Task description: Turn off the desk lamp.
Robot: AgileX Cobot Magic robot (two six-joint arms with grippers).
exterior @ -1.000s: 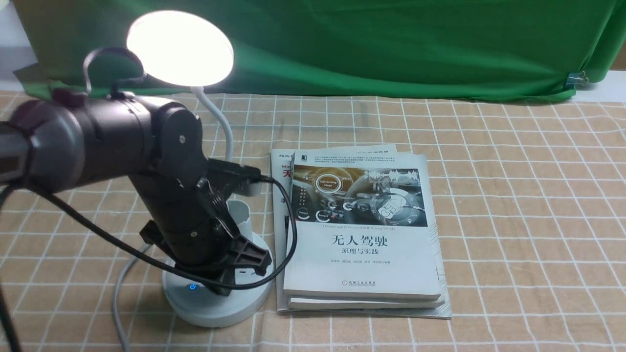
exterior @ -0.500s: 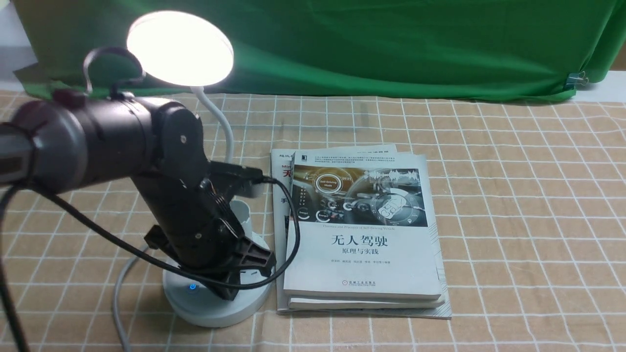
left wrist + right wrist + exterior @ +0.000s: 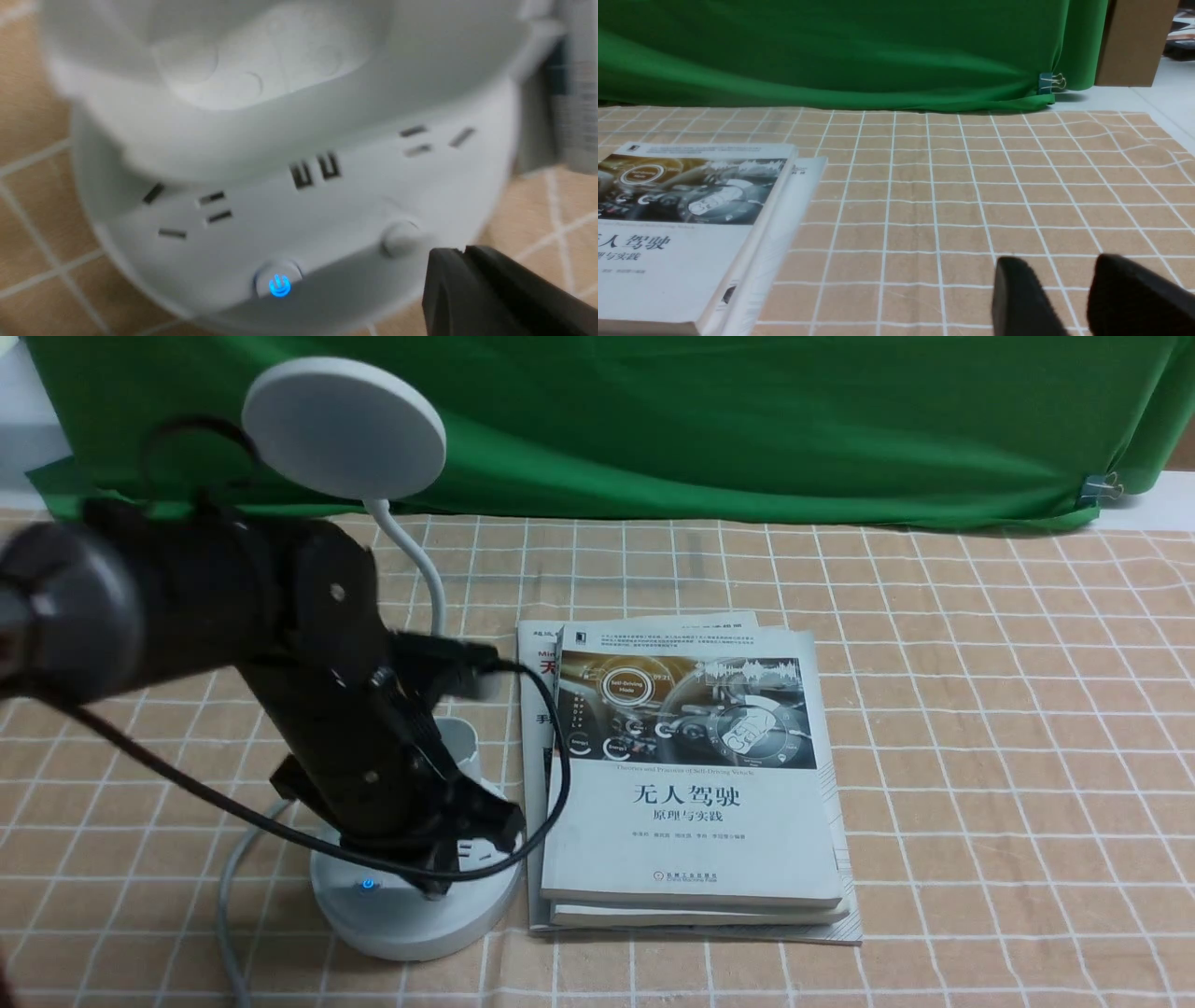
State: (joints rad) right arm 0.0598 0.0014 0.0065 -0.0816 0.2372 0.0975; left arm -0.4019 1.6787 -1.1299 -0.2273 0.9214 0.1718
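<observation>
The white desk lamp stands at the left. Its round disc head (image 3: 344, 427) is dark, and its thin neck (image 3: 422, 569) curves down to the cup holder (image 3: 462, 747) and round base (image 3: 392, 924). A blue power light (image 3: 368, 885) glows on the base. My left gripper (image 3: 437, 887) is shut and points down onto the base's front right part. In the left wrist view its closed tip (image 3: 460, 252) sits right beside the plain round button (image 3: 401, 238), right of the blue-lit button (image 3: 279, 284). My right gripper (image 3: 1059, 261) is open and empty over bare cloth.
A stack of books (image 3: 695, 784) lies right beside the lamp base and also shows in the right wrist view (image 3: 682, 219). A grey cord (image 3: 229, 887) runs from the base to the front edge. A green cloth (image 3: 747, 420) hangs behind the checked tablecloth (image 3: 980, 756).
The lamp head was lit in both earlier frames and is dark now. My left gripper has hardly moved over the base.
</observation>
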